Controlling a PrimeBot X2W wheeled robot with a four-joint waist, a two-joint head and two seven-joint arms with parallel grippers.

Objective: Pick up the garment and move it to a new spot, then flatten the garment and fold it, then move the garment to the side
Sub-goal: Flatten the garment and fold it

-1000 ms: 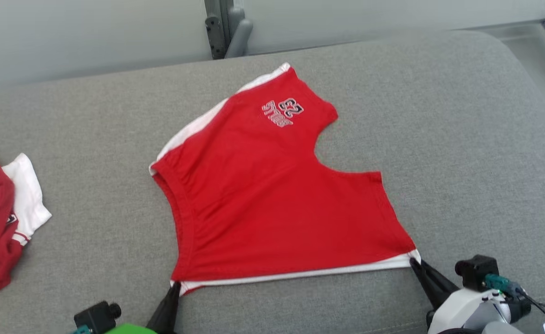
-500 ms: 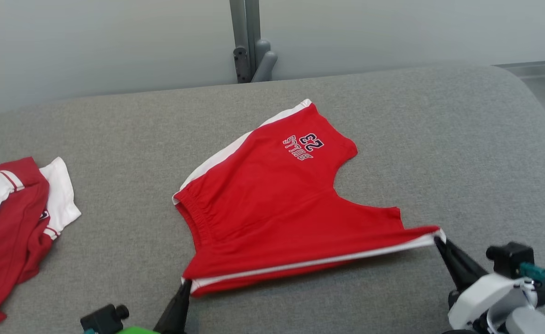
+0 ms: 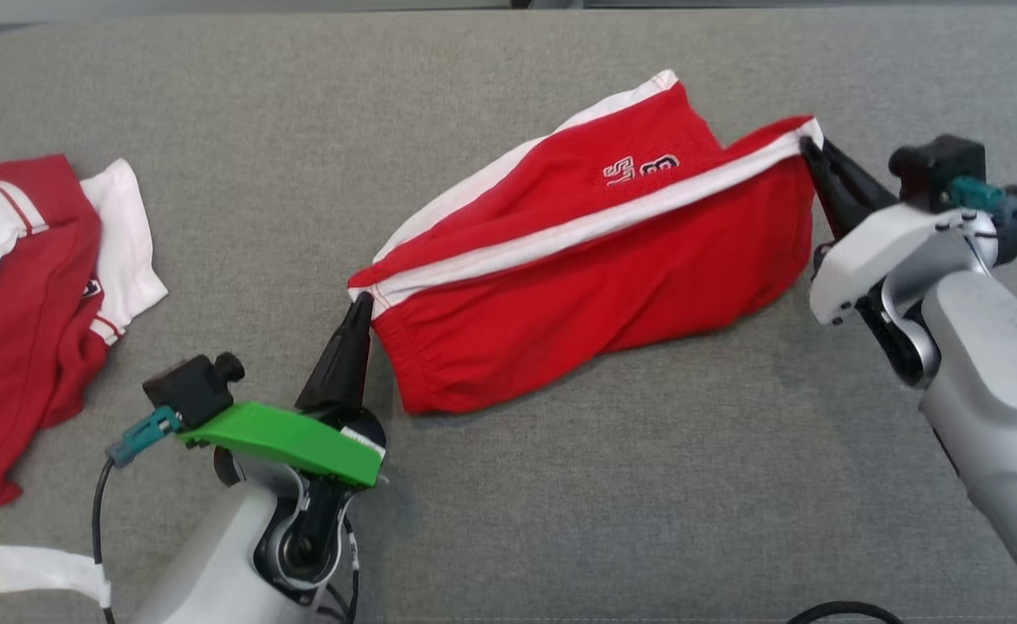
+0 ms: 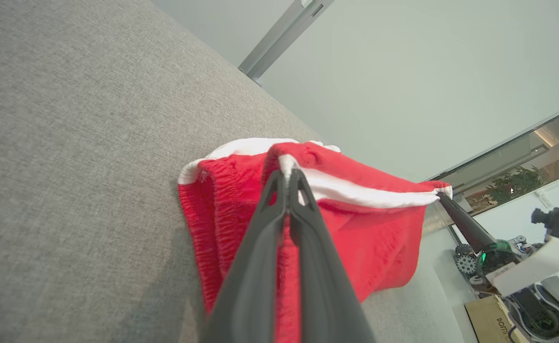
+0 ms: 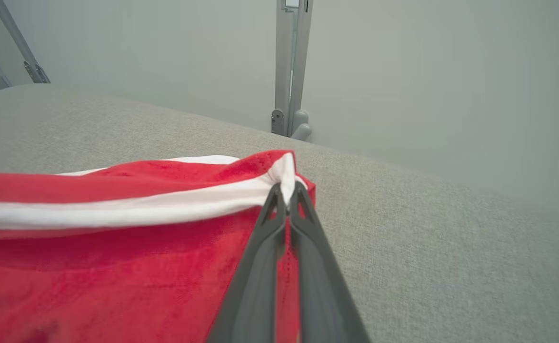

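Since the earlier frames, the white-striped edge of the garment (image 3: 595, 286) had been raised off the grey fabric surface (image 3: 560, 485) and carried away from the robot, over the rest of the garment. Both grippers had travelled with it. The head camera had also shifted.

The left gripper (image 3: 361, 303) was closed on the waistband-end corner of that edge, with its fingers pressed together on the white stripe. The right gripper (image 3: 807, 147) was closed in the same way on the opposite corner, at the leg hem. The striped edge ran taut between the two grippers, held above the surface.

The red cloth below the edge hung down and rested on the surface near its middle. The far leg lay flat behind it, and the raised edge partly covered its printed lettering (image 3: 643, 167).

A second red-and-white garment (image 3: 23, 286) lay crumpled well apart at the left side. A white scrap (image 3: 41, 568) lay near the left arm.
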